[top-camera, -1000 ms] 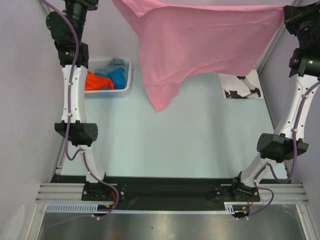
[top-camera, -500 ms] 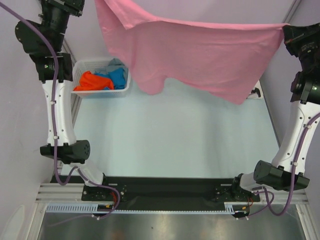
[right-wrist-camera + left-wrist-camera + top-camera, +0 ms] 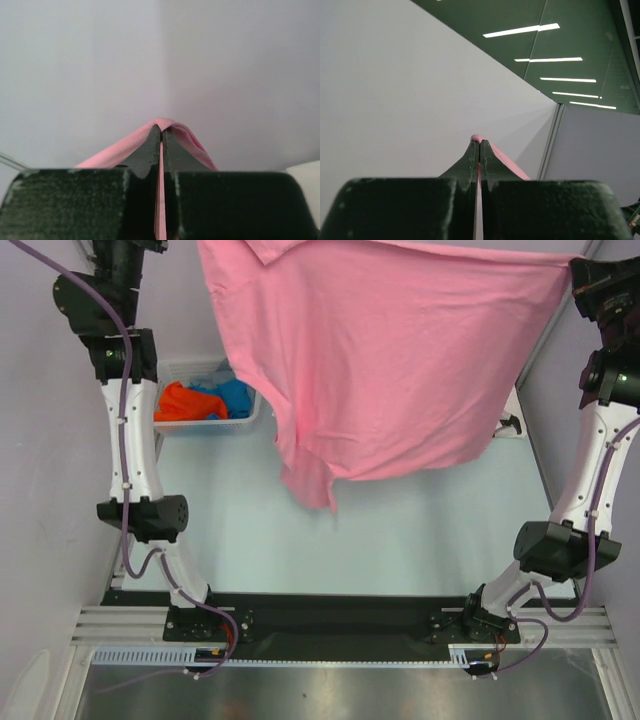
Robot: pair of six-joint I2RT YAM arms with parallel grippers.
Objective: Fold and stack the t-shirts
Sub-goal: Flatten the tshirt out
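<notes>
The pink shirt [image 3: 400,360] hangs spread above the bench [image 3: 420,540]. Its top edge runs crosswise between the left hand [image 3: 480,142] and the right hand [image 3: 161,129], both clenched on it. Its lowest corner droops leftward.

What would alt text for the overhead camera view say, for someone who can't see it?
A large pink t-shirt hangs spread in the air, held up between the left arm and the right arm above a pale table. Beside the left arm, a white basket holds orange cloth and blue cloth.
</notes>
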